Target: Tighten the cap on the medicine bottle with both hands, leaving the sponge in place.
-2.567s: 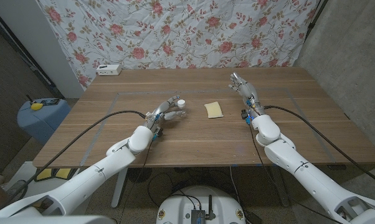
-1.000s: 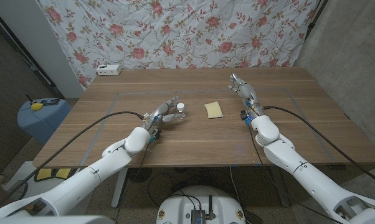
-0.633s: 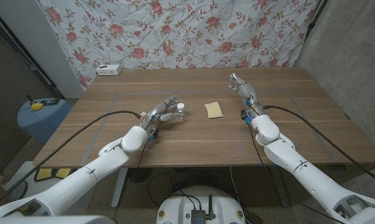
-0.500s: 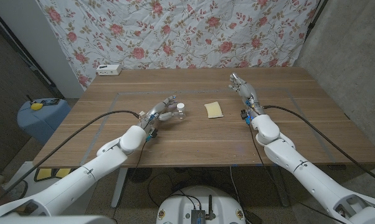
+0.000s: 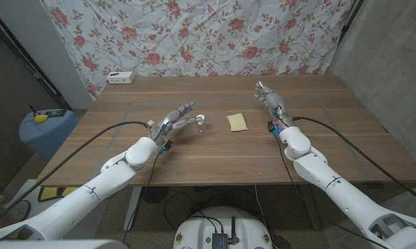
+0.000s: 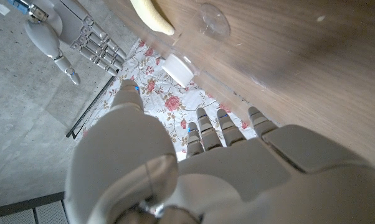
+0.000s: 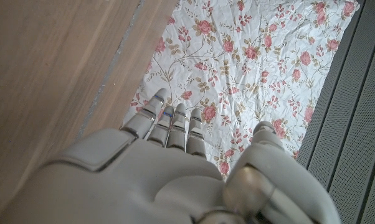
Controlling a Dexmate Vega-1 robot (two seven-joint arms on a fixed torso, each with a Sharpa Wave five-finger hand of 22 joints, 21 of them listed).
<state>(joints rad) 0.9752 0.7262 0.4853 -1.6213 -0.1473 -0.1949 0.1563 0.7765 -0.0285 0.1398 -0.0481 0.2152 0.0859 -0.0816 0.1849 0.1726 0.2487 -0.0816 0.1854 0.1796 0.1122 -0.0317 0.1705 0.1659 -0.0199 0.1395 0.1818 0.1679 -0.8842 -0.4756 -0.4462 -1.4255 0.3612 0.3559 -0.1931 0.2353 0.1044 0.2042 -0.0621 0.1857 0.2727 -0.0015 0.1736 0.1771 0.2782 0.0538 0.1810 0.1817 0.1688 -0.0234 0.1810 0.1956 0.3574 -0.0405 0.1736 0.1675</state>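
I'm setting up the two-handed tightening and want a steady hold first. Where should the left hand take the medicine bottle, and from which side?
Probably around the clear body, below the white cap, coming from the robot's left, where the left hand already is. The bottle stands upright, so fingers can wrap its sides and leave the cap free for the right hand. The sponge lies on the other side, apart from it.

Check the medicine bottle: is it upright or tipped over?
Upright. In the head view the medicine bottle stands on the table with its white cap on top, left of the sponge.
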